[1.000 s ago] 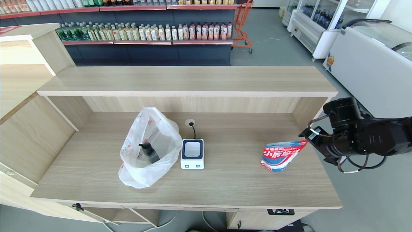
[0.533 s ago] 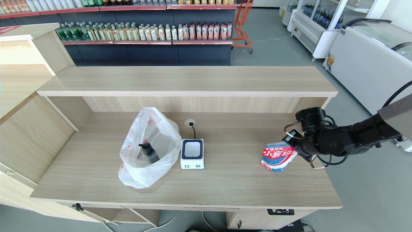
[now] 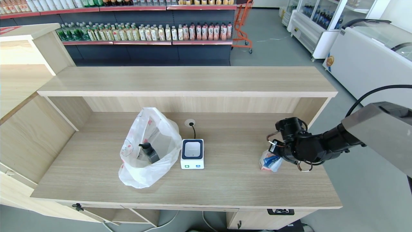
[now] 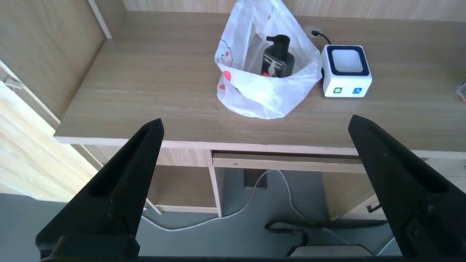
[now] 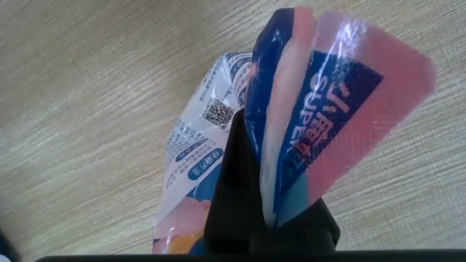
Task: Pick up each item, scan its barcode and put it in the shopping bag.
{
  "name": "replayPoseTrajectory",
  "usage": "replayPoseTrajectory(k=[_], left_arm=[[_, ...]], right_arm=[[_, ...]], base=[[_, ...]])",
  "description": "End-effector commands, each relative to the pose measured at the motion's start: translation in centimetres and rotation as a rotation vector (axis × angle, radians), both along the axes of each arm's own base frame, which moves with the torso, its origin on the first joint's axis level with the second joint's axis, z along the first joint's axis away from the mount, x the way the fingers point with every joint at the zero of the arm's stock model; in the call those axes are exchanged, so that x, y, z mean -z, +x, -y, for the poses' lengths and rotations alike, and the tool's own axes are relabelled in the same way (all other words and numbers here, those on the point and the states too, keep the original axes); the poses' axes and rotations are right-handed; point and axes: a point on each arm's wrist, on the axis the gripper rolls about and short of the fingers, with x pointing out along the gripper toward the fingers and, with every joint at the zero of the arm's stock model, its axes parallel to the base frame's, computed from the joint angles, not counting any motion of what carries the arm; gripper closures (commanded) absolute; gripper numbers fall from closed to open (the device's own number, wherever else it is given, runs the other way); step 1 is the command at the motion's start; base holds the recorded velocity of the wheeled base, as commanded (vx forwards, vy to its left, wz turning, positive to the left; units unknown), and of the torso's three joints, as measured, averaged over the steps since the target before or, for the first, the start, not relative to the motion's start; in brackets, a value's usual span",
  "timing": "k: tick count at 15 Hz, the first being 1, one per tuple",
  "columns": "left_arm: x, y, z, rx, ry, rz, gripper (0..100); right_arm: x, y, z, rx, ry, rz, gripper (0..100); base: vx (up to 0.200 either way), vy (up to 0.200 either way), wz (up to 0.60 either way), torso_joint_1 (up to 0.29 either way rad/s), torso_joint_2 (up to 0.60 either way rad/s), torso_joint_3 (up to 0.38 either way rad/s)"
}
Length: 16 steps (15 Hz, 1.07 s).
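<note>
Pale wood counter (image 3: 225, 180) runs across in front of me, with a raised ledge along its far side and, beyond that, store shelves of bottled drinks (image 3: 145, 32) and white freezer chests (image 3: 363, 61) off to my right. Toward my left on the counter stands the white plastic shopping bag (image 3: 128, 167), its mouth open, and a black pump bottle (image 3: 149, 154) sits upright inside it. Just beside the bag, on its right, is the small white barcode scanner (image 3: 192, 154), its window facing up and its black cable (image 3: 193, 130) running to a grommet in the counter behind it. Well to the right of the scanner, near the counter's right end, is the red, white and blue pouch (image 3: 268, 162), resting on the wood with its top leaning toward my right arm. My right gripper (image 3: 278, 154) is down at that pouch and touching it. From the wrist, the pouch (image 5: 211, 138) sits right up against the camera, its white back panel with a square code on one side and its blue-and-pink front on the other, and I have closed on its top edge. My left gripper (image 4: 256, 131) holds nothing and is spread wide, hanging back from the counter's near edge on the bag's side, above the floor.
</note>
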Motion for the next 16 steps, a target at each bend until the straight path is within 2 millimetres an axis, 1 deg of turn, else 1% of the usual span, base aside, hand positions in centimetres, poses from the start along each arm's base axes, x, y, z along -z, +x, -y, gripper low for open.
replayPoseTrajectory(k=[1,2,3,5,6,7,8,10,11,12,15,16], left_arm=[[0.0,0.0,0.0,0.000,0.000,0.001,0],[0.0,0.0,0.0,0.000,0.000,0.001,0],[0.0,0.0,0.0,0.000,0.000,0.001,0],[0.0,0.0,0.0,0.000,0.000,0.001,0],[0.0,0.0,0.0,0.000,0.000,0.001,0],[0.0,0.0,0.0,0.000,0.000,0.001,0],[0.0,0.0,0.0,0.000,0.000,0.001,0],[0.0,0.0,0.0,0.000,0.000,0.001,0],[0.0,0.0,0.0,0.000,0.000,0.001,0],[0.0,0.0,0.0,0.000,0.000,0.001,0],[0.0,0.0,0.0,0.000,0.000,0.001,0],[0.0,0.0,0.0,0.000,0.000,0.001,0]], right_arm=[[0.8,0.1,-0.3,-0.009,-0.005,-0.005,100],[0.6,0.2,-0.3,-0.015,0.005,0.024,100],[-0.1,0.3,-0.4,-0.026,0.020,0.052,100],[-3.0,-0.1,-0.4,-0.083,0.083,0.106,100],[-5.8,-0.9,-0.1,-0.151,0.148,0.149,100],[-7.4,-1.5,0.2,-0.201,0.176,0.175,100],[-9.7,-3.3,1.3,-0.329,0.212,0.204,100],[-11.9,-5.2,3.0,-0.505,0.248,0.247,100],[-12.6,-5.7,3.7,-0.575,0.268,0.273,100],[-13.7,-6.2,4.3,-0.659,0.293,0.321,100],[-17.3,-8.9,4.6,-0.957,0.417,0.459,100],[-17.9,-9.5,4.6,-1.009,0.437,0.469,100]], base=[[0.000,0.000,0.00,0.000,0.00,0.000],[0.000,0.000,0.00,0.000,0.00,0.000],[0.000,0.000,0.00,0.000,0.00,0.000],[0.000,0.000,0.00,0.000,0.00,0.000],[0.000,0.000,0.00,0.000,0.00,0.000],[0.000,0.000,0.00,0.000,0.00,0.000],[0.000,0.000,0.00,0.000,0.00,0.000],[0.000,0.000,0.00,0.000,0.00,0.000],[0.000,0.000,0.00,0.000,0.00,0.000],[0.000,0.000,0.00,0.000,0.00,0.000],[0.000,0.000,0.00,0.000,0.00,0.000],[0.000,0.000,0.00,0.000,0.00,0.000]])
